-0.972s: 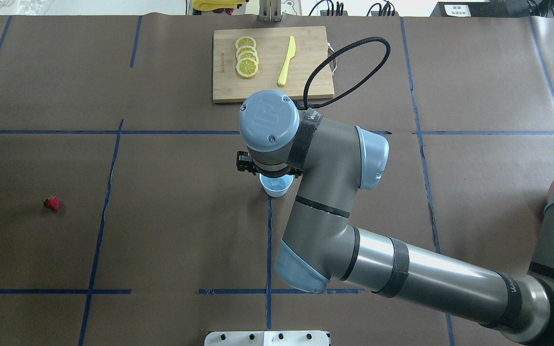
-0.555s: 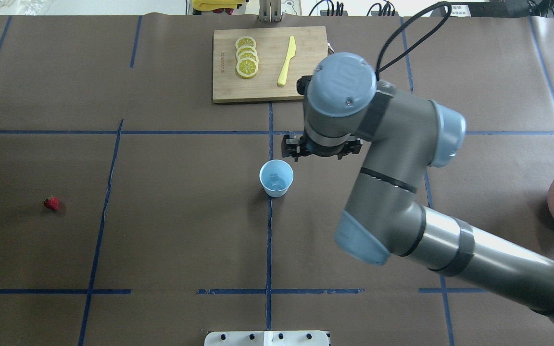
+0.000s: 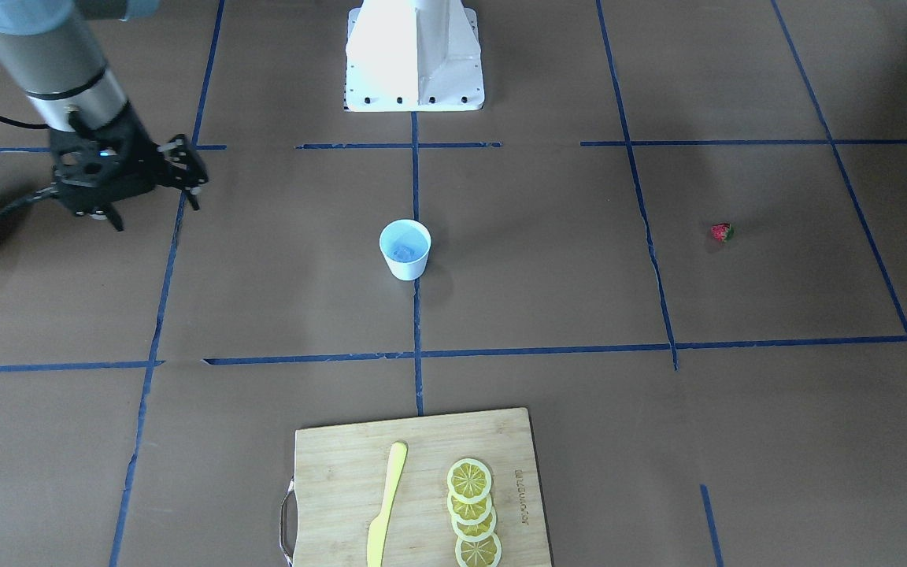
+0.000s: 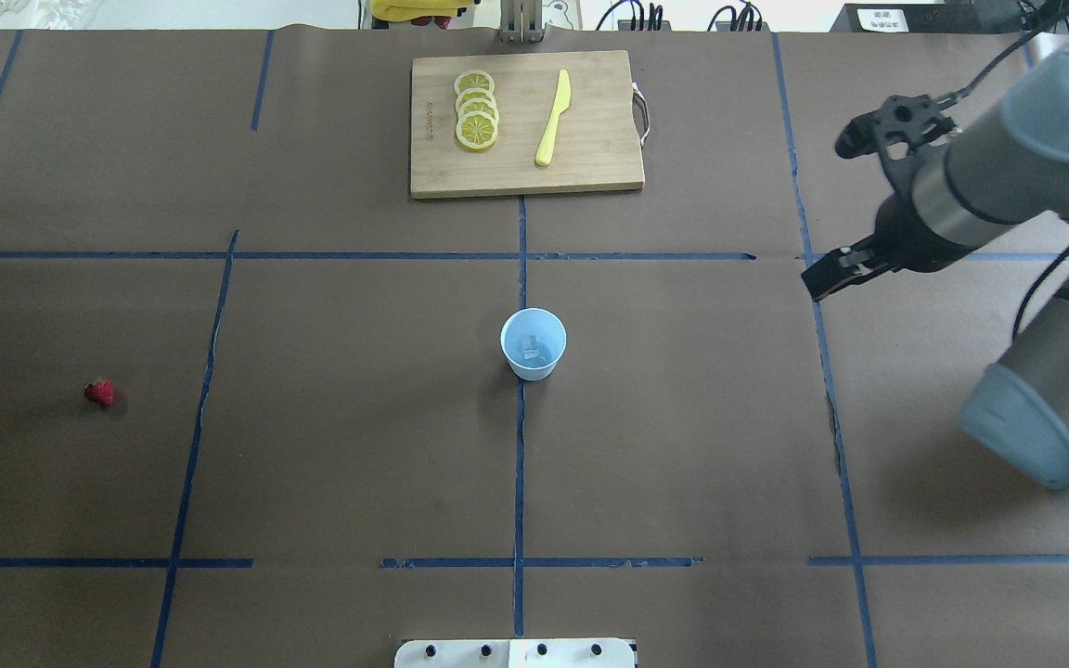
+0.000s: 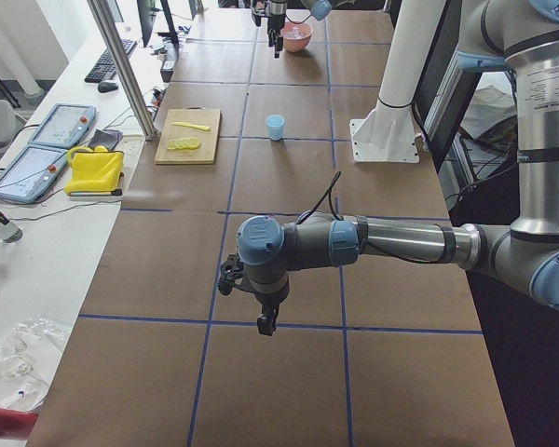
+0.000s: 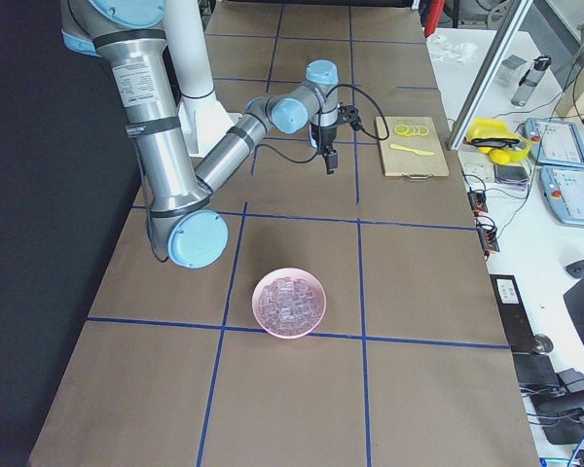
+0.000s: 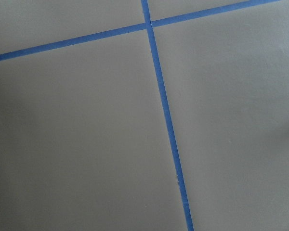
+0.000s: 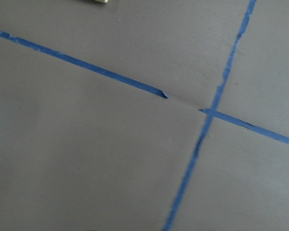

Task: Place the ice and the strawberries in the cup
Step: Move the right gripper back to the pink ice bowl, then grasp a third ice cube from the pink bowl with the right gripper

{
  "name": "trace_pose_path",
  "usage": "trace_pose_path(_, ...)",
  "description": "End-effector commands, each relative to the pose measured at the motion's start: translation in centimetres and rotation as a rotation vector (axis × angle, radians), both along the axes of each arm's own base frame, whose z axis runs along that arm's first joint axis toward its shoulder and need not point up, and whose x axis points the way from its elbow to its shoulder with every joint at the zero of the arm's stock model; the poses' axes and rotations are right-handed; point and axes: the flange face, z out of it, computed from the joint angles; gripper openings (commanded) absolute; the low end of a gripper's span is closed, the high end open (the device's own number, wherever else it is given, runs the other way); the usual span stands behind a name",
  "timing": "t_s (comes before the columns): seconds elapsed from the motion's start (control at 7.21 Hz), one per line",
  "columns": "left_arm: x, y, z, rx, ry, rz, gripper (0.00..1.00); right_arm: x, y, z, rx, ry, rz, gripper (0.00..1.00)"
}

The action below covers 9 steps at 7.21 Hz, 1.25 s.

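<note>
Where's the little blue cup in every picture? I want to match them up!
Front-facing: cup in the middle, above the cutting board.
Overhead: cup in the middle, below the board.
Exterior left: cup near the top, right of the board.
Exterior right: I cannot see it; the board is at upper right.
Left wrist: not in it.
Right wrist: not in it.
Shared landmark: the cutting board with lemon slices.
</note>
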Motion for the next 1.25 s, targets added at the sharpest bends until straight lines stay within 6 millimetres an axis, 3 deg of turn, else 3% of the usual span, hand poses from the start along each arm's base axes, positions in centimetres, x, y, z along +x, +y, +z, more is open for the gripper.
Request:
trace_pose_path(0.0, 0.0, 0.0, 0.0, 0.001, 0.0, 0.0, 1.0, 11.4, 1.5, 9.6, 0.06, 0.023, -0.11, 0.97)
trace_pose_path(0.14, 0.0, 0.0, 0.0, 0.001, 0.0, 0.0, 1.0, 14.2, 2.7, 12.6, 0.076, 0.056, -0.154, 0.97)
trace_pose_path(0.28, 0.0, 0.0, -0.1, 0.002, 0.0, 0.0, 1.0, 15.7, 3.8, 15.5, 0.086, 0.075, -0.186, 0.97)
trace_pose_path(0.56, 0.0, 0.0, -0.1, 0.004, 0.0, 0.0, 1.0, 17.2, 5.1, 23.5, 0.16, 0.054, -0.179, 0.97)
trace_pose_path(0.97, 0.0, 0.0, -0.3, 0.008, 0.0, 0.0, 1.0, 19.2, 8.1, 31.7, 0.079, 0.069, -0.165, 0.9)
trace_pose_path(1.11, 0.0, -0.1, -0.5, 0.011, -0.001, 0.0, 1.0, 19.2, 8.3, 32.8, 0.054, 0.075, -0.162, 0.88)
